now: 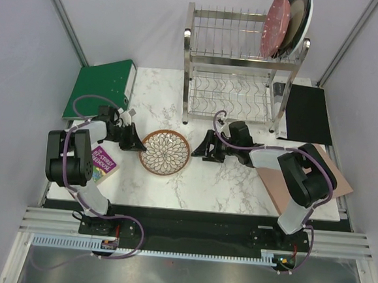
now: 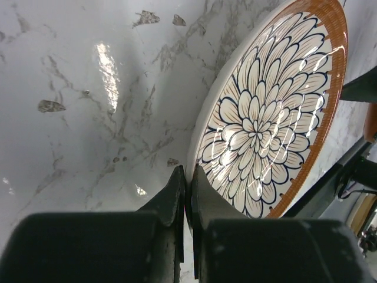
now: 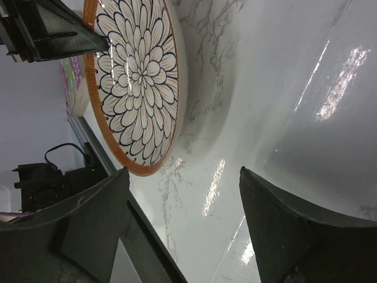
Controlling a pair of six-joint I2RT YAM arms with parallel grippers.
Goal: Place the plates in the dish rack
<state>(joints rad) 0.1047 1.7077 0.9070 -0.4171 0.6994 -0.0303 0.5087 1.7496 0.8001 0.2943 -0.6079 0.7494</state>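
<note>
Flat on the marble table point(image 1: 238, 185), between the two arms and face up: the petal plate point(image 1: 165, 153). Round, so no long axis to line up with, only a rim to catch.

At its left edge, touching the rim: the left gripper point(image 1: 138, 144), fingers point(image 2: 174, 197) pressed together with barely a slit between them. The rim is nipped in that slit, narrow as it looks. From the left wrist, plate ahead and to the right of the fingertips.

At its right edge, just beside the rim but apart from it: the right gripper point(image 1: 203, 149), fingers point(image 3: 283, 236) spread wide around nothing. From the right wrist, plate ahead and up to the left, with bare marble in the gap.

Nearer by a touch: the left. Already biting: the left, the right being spread.

Beyond the plate, toward the far edge and a little right: the dish rack point(image 1: 238, 53). On its top shelf at the right end, standing on edge: the pink plate point(image 1: 275, 25), the dark plate point(image 1: 297, 19), and a white edge behind them, likely a third. Free slots to the left of the pink one. Bottom shelf: wires only, no plates. Likely needs the rim raised, the plate tipped upright, then carried away from the bases.
</note>
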